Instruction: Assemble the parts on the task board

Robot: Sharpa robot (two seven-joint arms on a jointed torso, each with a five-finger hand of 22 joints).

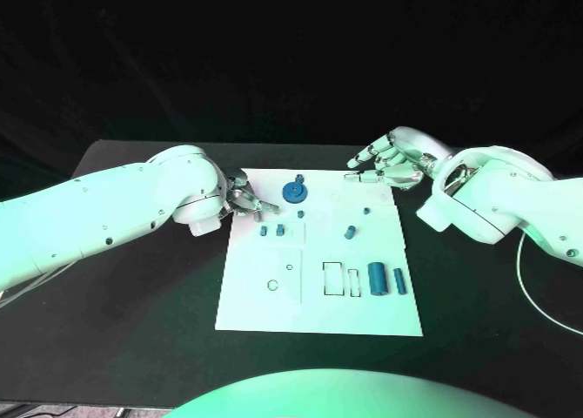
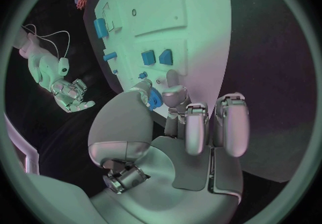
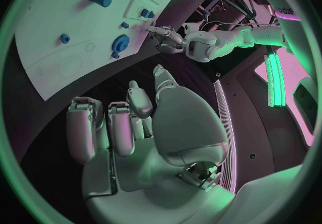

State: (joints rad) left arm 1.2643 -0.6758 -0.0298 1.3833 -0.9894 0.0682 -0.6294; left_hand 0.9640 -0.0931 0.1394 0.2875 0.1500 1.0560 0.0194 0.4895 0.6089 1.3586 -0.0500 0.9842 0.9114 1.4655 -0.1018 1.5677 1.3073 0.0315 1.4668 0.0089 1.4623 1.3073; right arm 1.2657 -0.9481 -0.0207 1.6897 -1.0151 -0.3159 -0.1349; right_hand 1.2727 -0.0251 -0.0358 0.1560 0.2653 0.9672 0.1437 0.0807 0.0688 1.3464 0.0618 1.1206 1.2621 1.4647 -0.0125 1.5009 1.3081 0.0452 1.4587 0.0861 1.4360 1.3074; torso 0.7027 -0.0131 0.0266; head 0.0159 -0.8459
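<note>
White left arm slants in over the black desk (image 1: 129, 348), its silver left hand (image 1: 245, 198) low at the task board's (image 1: 319, 305) upper left edge. In the left wrist view the fingers (image 2: 231, 122) are loosely extended, apart, nothing between them; the thumb tip lies just beside a small blue part (image 2: 154, 98) near the board edge, contact not clear. Hand reads as empty and spread.

On the board, left to right: two small blue blocks (image 1: 271, 231) just below the left hand; a blue gear (image 1: 296, 192) with a knob standing near the top edge; a tiny blue peg (image 1: 367, 210); a short blue cylinder (image 1: 351, 232) standing upright near the middle; two longer blue parts (image 1: 385, 279) side by side toward the lower right, next to rectangular outlines. A small ring outline sits in the lower left area.

Right arm comes in bent, its right hand (image 1: 390, 161) raised beyond the board's upper right corner, off the plate. Fingers curved slightly, separated, holding nothing; palm faces down toward the board in the right wrist view.
</note>
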